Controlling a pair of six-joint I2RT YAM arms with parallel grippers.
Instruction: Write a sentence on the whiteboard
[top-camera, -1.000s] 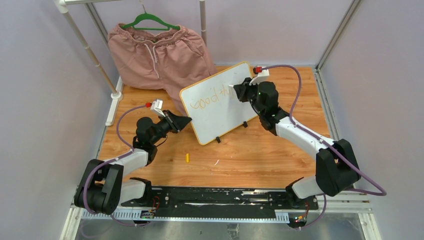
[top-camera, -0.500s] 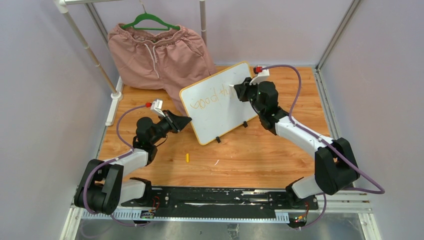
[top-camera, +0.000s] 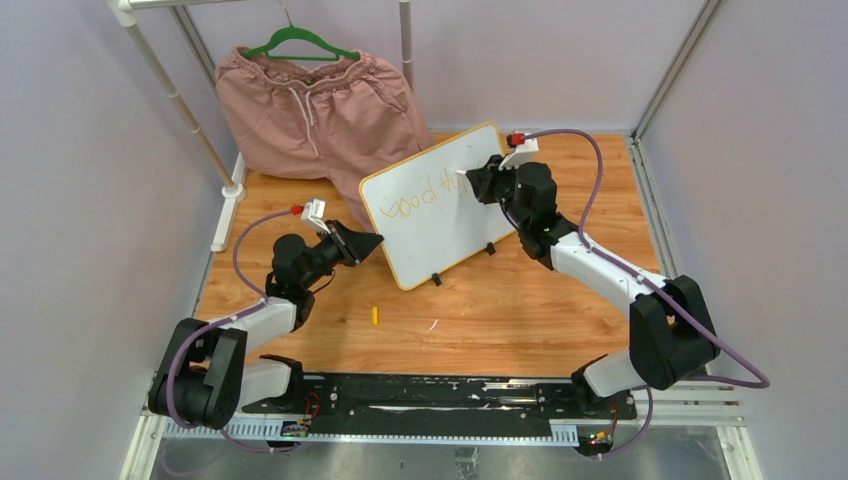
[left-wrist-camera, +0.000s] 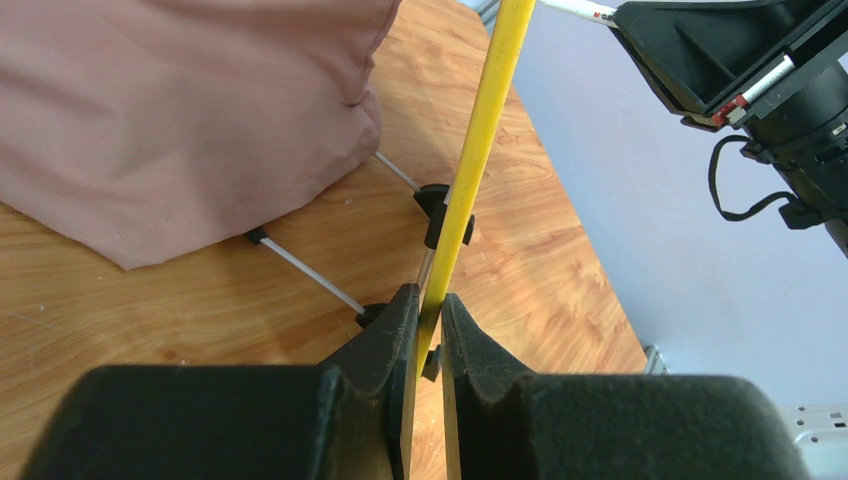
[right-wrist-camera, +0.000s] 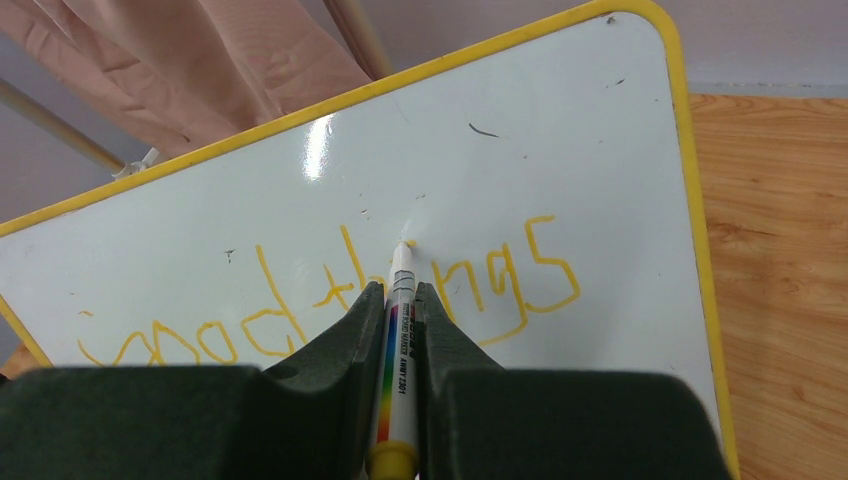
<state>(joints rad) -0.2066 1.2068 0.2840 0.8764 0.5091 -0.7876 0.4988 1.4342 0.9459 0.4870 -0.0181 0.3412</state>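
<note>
Bench: wooden top between pale lilac walls; the whiteboard (top-camera: 440, 225) stands mid-bench, toward the far edge.
Whiteboard: glossy white face, rounded corners, thin yellow frame, black clip feet (top-camera: 437, 280) on its near edge.
Sentence (right-wrist-camera: 330, 310): orange cursive, one line, "good th" then "ngs".
Left tool (left-wrist-camera: 428, 330): clamped on the board's left edge.
Right tool (right-wrist-camera: 398, 300): closed on a marker (right-wrist-camera: 397, 365), its tip touching the face between "th" and "ngs".
Around: pink shorts (top-camera: 315, 110) on a green hanger (top-camera: 300, 42) behind the board's far left corner; a small yellow piece (top-camera: 375, 316) lies apart, nearer the near edge.
Long axis: left to far right, face tilted toward the near right.
</note>
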